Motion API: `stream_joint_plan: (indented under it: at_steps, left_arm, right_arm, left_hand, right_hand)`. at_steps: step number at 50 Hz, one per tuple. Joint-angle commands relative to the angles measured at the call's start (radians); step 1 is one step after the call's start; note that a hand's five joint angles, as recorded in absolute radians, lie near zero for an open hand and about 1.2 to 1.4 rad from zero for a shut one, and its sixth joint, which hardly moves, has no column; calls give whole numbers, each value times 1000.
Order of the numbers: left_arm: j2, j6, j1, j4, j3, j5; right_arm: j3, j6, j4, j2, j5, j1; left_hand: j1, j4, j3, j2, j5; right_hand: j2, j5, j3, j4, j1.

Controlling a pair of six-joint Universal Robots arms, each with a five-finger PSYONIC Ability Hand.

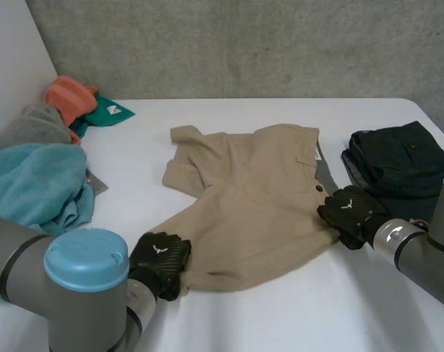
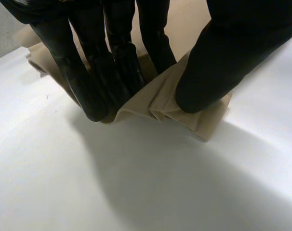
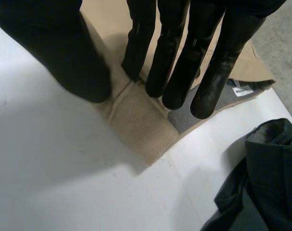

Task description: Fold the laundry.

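Left hand (image 1: 160, 262) tight on tan shorts' (image 1: 251, 213) hem, right hand (image 1: 352, 213) tight on waistband

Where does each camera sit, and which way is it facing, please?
Head view: behind and between the arms, looking down at the table; both arms show.
Left wrist view: on that wrist, looking along the left robot hand pinching the beige shorts' leg hem.
Right wrist view: on that wrist, looking along the right robot hand pinching the shorts' waistband.
Shared: all three show the beige shorts.
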Motion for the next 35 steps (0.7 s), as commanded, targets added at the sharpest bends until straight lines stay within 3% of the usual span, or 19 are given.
stream_joint_plan:
  at_steps: [1, 7, 11, 16, 19, 25, 29, 35]
  left_arm:
    - [78, 1, -13, 6, 27, -53]
    - [218, 64, -9, -10, 27, -49]
    - [303, 203, -6, -72, 17, -44]
    - [405, 404, -6, -287, 11, -49]
    - [477, 438, -12, -419, 7, -49]
    - [526, 432, -7, -488, 3, -36]
    - [477, 431, -13, -406, -6, -19]
    - [278, 443, -3, -203, 70, -21]
  right_arm:
    - [-5, 2, 2, -19, 4, -12]
    - [10, 2, 114, -74, 7, -13]
    - [-10, -18, 368, -189, 7, -15]
    - [-35, -64, 742, -356, 46, -39]
    - [-12, -120, 911, -460, 111, -50]
    - [-1, -214, 909, -576, 123, -61]
    - [8, -177, 858, -529, 116, -56]
    - [-38, -82, 711, -328, 146, -26]
  left_hand:
    - [320, 287, 293, 288, 301]
    - [320, 287, 293, 288, 301]
    - [320, 287, 293, 288, 301]
    - [320, 287, 293, 288, 301]
    - [320, 287, 293, 288, 301]
    - [320, 287, 293, 288, 301]
    - [320, 287, 293, 288, 301]
    - [320, 287, 293, 288, 301]
  right_hand:
    - [291, 321, 294, 289, 547]
    - [291, 321, 294, 289, 547]
    - [291, 321, 294, 289, 547]
    - [291, 321, 294, 289, 547]
    - [291, 321, 294, 289, 547]
    - [291, 321, 294, 289, 547]
    - [291, 321, 294, 289, 547]
    - [291, 321, 294, 289, 547]
